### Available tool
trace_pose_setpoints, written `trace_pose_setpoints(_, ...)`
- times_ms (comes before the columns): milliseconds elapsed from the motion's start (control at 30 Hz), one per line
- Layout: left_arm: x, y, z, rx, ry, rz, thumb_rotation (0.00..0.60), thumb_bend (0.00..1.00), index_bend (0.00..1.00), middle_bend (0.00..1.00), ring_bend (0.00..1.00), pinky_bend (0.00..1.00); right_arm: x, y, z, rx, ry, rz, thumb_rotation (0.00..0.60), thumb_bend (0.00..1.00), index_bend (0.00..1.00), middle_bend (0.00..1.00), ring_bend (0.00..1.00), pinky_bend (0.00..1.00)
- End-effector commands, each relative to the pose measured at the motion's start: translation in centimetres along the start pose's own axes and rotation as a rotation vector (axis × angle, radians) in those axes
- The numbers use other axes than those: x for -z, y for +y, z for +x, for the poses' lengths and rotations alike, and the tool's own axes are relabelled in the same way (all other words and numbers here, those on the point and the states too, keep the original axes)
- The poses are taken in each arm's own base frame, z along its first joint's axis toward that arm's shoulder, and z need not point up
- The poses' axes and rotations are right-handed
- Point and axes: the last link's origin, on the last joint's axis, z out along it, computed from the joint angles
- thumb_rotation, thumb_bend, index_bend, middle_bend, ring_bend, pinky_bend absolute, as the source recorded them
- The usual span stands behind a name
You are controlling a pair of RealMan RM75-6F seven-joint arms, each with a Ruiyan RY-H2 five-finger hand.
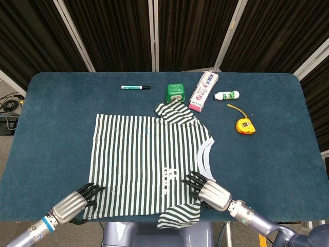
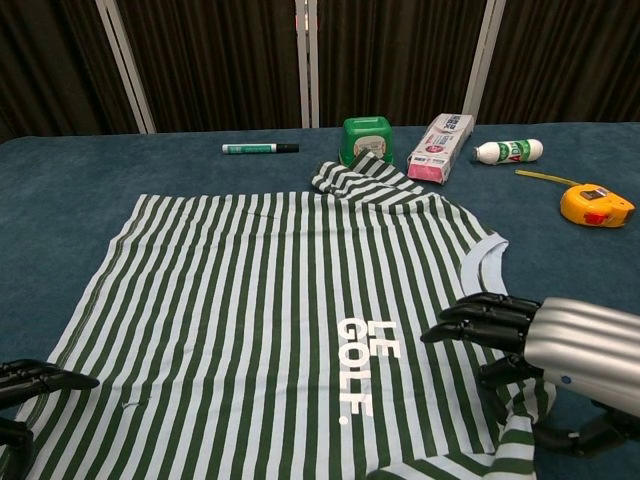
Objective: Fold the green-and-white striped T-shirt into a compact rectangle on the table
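The green-and-white striped T-shirt [image 1: 146, 159] lies flat and face up on the blue table [image 1: 267, 154], its "LE GOLF" print [image 2: 365, 365] toward me. One sleeve [image 1: 175, 112] is bunched at the far side, and the other sleeve [image 1: 179, 215] hangs over the near edge. My left hand [image 1: 72, 204] sits at the near-left hem corner with fingers [image 2: 45, 380] spread over the edge. My right hand [image 1: 209, 192] rests at the near shoulder beside the collar [image 2: 480, 262]. Its fingers [image 2: 480, 318] are spread above the cloth, with the thumb lower by the sleeve.
Along the far side lie a marker pen [image 1: 135, 87], a green tub [image 1: 175, 92], a pink-and-white box [image 1: 204, 91] and a small white bottle [image 1: 226, 95]. An orange tape measure [image 1: 245, 125] sits right of the shirt. The near table edge runs just below both hands.
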Motion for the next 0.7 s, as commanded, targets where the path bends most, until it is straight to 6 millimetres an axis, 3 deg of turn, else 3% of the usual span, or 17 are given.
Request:
trace_pose_setpoints(33,-0.07,-0.03,-0.05,0.0,-0.003,0.002,0.6,0.24,0.49,0.0,0.0,0.0,0.01,0.03,0.04,0.001,0.001,0.0,0.6,0.43,0.75,0.09,0.0,0.0)
trace_pose_setpoints(167,-0.06,0.08,0.22,0.009,0.004,-0.005,0.6,0.28,0.49,0.0,0.0,0.0,-0.01,0.08,0.22,0.002,0.004,-0.001,0.6,0.43,0.75,0.09,0.0,0.0)
trace_pose_setpoints(700,-0.25,0.08,0.37,0.005,0.0,0.002,0.6,0.28,0.5,0.0,0.0,0.0,-0.24,-0.07,0.33,0.006,0.002,0.002,0.6,0.43,0.75,0.09,0.0,0.0)
